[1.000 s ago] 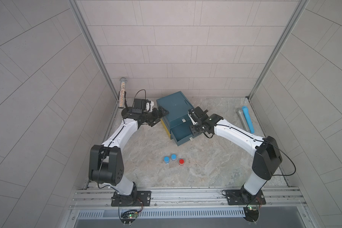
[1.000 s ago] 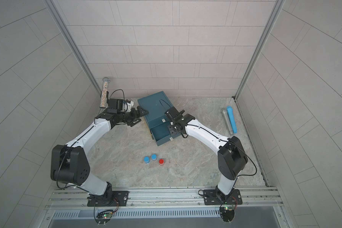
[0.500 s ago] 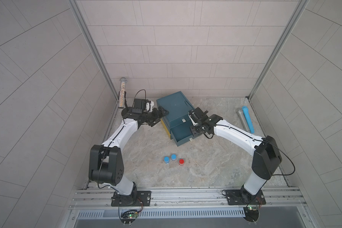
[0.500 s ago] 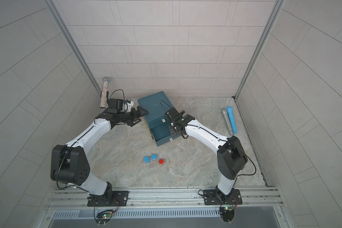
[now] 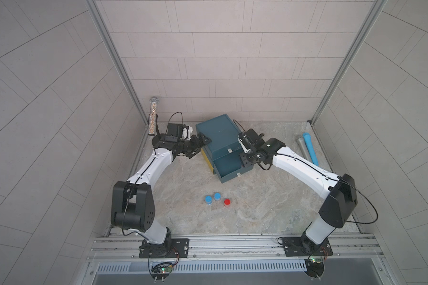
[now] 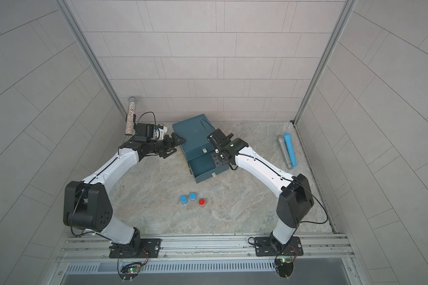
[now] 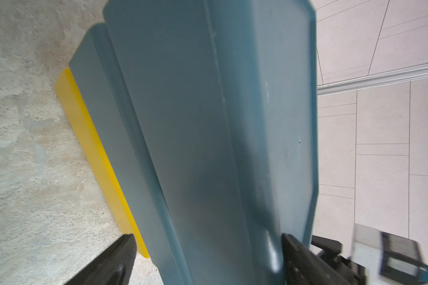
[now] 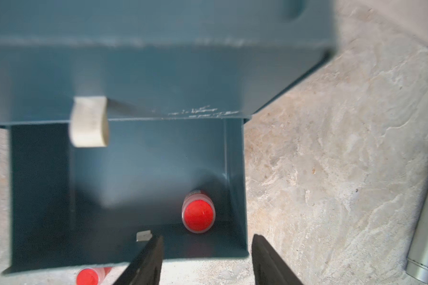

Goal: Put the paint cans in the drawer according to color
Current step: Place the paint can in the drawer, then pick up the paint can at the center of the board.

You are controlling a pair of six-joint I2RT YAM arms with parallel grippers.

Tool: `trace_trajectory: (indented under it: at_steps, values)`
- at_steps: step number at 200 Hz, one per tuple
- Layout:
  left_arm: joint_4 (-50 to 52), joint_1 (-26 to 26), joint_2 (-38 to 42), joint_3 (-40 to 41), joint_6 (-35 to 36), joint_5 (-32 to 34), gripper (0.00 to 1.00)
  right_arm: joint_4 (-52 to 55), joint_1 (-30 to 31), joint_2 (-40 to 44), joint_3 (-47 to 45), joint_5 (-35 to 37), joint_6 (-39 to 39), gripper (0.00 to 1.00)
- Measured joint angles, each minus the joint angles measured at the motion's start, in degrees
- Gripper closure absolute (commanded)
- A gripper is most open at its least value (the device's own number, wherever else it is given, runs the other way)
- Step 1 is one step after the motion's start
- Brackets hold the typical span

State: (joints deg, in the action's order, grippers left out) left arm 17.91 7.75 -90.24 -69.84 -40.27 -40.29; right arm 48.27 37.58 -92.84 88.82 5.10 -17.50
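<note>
Red can (image 8: 198,216): standing in the open drawer (image 8: 235,172), right corner (free).
Right end effector (image 8: 207,259): above it, fingers apart, empty.
Other cans (image 5: 217,196): near, on the surface (image 5: 257,209).
Left end effector (image 5: 200,145): fingers spread against the cabinet's left side.

No readable text, brands or numbers in any view. Only candidates: small pale tags on the drawer fronts (image 8: 89,121), one just ahead of the right gripper (image 8: 206,259), a smaller one (image 8: 143,235) beside its finger. Both look blank or too blurred to read.
</note>
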Motion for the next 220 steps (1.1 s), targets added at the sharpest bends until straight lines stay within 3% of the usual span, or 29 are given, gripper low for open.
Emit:
trace_trajectory:
  at_steps: [47, 88, 123, 159, 220]
  values:
    - [0.0, 0.0, 0.0, 0.0, 0.0, 0.0, 0.03, -3.0, 7.2, 17.0, -4.1, -0.3, -1.7, 0.33]
    - [0.0, 0.0, 0.0, 0.0, 0.0, 0.0, 0.03, -13.2, 15.0, 25.2, -26.8, -0.8, -7.0, 0.33]
    - [0.0, 0.0, 0.0, 0.0, 0.0, 0.0, 0.03, -16.3, 18.1, 25.3, -36.8, 0.0, -12.1, 0.34]
    - [0.0, 0.0, 0.0, 0.0, 0.0, 0.0, 0.03, -20.3, 22.3, 22.9, -37.1, 0.7, -13.9, 0.33]
    - [0.0, 0.0, 0.0, 0.0, 0.0, 0.0, 0.03, -25.5, 26.9, 10.4, -38.3, 2.2, -14.7, 0.31]
